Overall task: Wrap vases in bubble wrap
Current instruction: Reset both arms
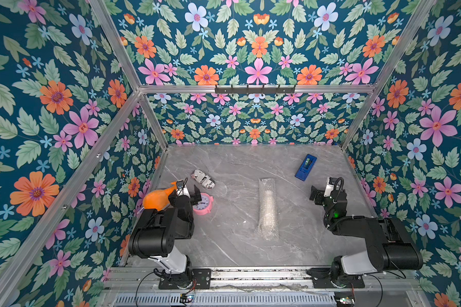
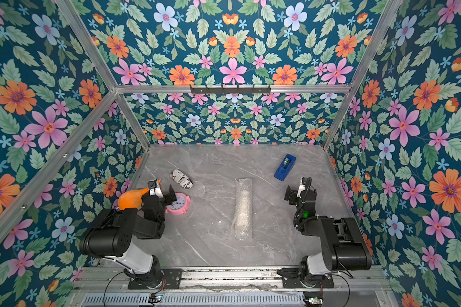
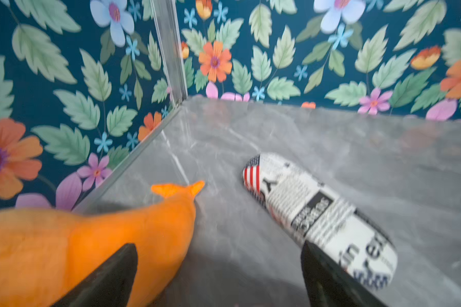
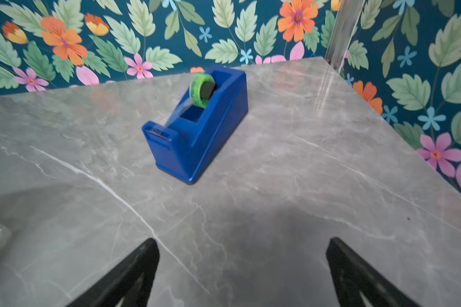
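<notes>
Well to the left of the bubble wrap (image 1: pixel 267 206), your left gripper (image 3: pixel 216 247) hangs over the table (image 1: pixel 237 164) with its jaws spread wide and nothing between them. In its wrist view an orange soft toy (image 3: pixel 91 239) shows behind one finger and a newspaper-print cylinder (image 3: pixel 317 215) behind the other, but neither is gripped. A pink alarm clock (image 1: pixel 203 204) sits a little nearer the wrap, just beside that gripper. None of these three belongs to the job.

The bubble wrap itself lies in the middle of the table in both top views, rolled into a long tube that runs from the near side toward the back wall. A pale shape shows through it, which I take to be the vase (image 2: pixel 242 216). Its ribs and rim are too veiled to make out. Nothing touches the roll.

To the right of the wrap and farther back stands a blue tape dispenser (image 4: pixel 197 127). Your right gripper (image 4: pixel 242 240) is near it, well right of the wrap, jaws fully apart and empty.

By my reading the wrapping is done or nearly so, with the vase inside and the sheet wound round it. What may be left is fastening. I cannot tell whether any tape is on the roll, and the far end looks open, so check the seam.
</notes>
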{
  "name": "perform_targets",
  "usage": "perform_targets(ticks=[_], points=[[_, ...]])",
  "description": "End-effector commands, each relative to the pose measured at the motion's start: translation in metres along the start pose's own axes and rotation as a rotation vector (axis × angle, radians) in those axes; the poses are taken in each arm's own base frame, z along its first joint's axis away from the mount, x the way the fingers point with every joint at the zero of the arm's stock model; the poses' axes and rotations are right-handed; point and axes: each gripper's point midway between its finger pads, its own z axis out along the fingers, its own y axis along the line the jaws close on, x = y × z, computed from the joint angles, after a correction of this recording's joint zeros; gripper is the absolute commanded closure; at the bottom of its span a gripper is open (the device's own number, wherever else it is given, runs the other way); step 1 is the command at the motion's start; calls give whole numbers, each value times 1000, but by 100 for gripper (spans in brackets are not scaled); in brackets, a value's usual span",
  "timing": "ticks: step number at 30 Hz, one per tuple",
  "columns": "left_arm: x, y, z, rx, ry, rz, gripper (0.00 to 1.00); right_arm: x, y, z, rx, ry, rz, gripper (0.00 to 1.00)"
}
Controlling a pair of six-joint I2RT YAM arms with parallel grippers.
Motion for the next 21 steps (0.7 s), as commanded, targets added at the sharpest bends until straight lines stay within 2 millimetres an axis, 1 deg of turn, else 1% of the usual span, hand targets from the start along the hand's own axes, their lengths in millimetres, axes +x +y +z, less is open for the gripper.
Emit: perform_targets(ticks=[1,2,5,6,9,10,11,12,16,17,18,21], points=[[0,0,1,2,6,-1,1,-8,4,1,-28,-44,-11,1],[-1,0,1,2,-2,-1,0,-4,4,1,-26,-15,-6,1],[-1,0,1,1,-1,2,0,-9,3,0,-22,-45,-13,1],[-1,-1,1,3,-1,4,0,-6,3,0,-21,-30,-11,1],[-1,-1,1,3,2,6,0,-8,4,0,-26,-40,-17,1],[-1,-1,2,2,1,6,0,-7,9,-3,-50,-49,-34,1],[-1,-1,1,3,1,6,0,-6,20,-4,-113,-46,-56,1],[-1,-1,1,2,1,6,0,-5,24,-4,-132,-40,-62,1],[-1,-1,1,3,0,6,0,-5,20,-3,-118,-37,-51,1],[-1,-1,1,3,1,6,0,-5,13,0,-92,-18,-20,1],[-1,-1,2,3,0,6,0,-6,11,1,-93,-12,-9,1],[-1,-1,2,3,0,6,0,-6,13,-1,-88,-30,-31,1]])
